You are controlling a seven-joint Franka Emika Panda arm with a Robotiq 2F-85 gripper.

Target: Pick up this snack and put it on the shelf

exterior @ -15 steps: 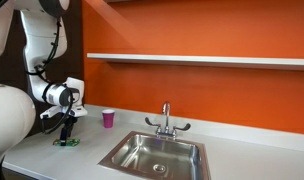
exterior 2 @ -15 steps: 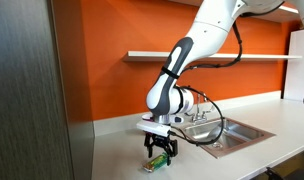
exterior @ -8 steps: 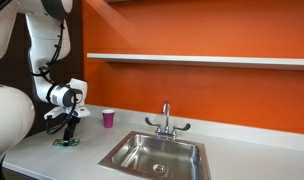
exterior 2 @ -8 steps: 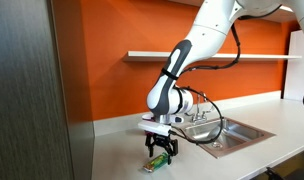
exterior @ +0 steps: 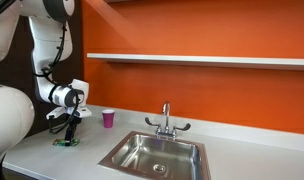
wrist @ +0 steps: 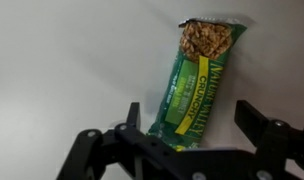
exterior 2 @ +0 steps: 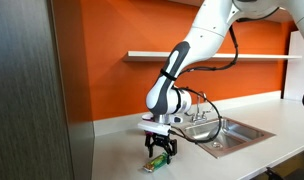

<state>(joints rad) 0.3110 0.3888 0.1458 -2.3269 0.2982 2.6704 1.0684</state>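
The snack [wrist: 197, 75] is a flat green granola bar packet lying on the white countertop. It also shows in both exterior views [exterior: 65, 142] [exterior 2: 156, 164], near the counter's end. My gripper [wrist: 192, 125] is open and low over the snack's near end, with one finger on each side. The left finger [wrist: 132, 115] is at the packet's edge and the right finger [wrist: 254, 120] stands clear of it. The gripper also shows in both exterior views [exterior: 66, 132] [exterior 2: 160, 154]. The shelf [exterior: 192, 59] is a thin white ledge across the orange wall, well above the counter.
A small pink cup [exterior: 108, 118] stands on the countertop [exterior: 252, 150] by the wall, beside the gripper. A steel sink [exterior: 157, 154] with a tap [exterior: 166, 118] sits mid-counter. A dark cabinet side [exterior 2: 32, 90] stands near the snack's end.
The arm has shifted only very slightly. The snack lies where it was and the jaws are still open.
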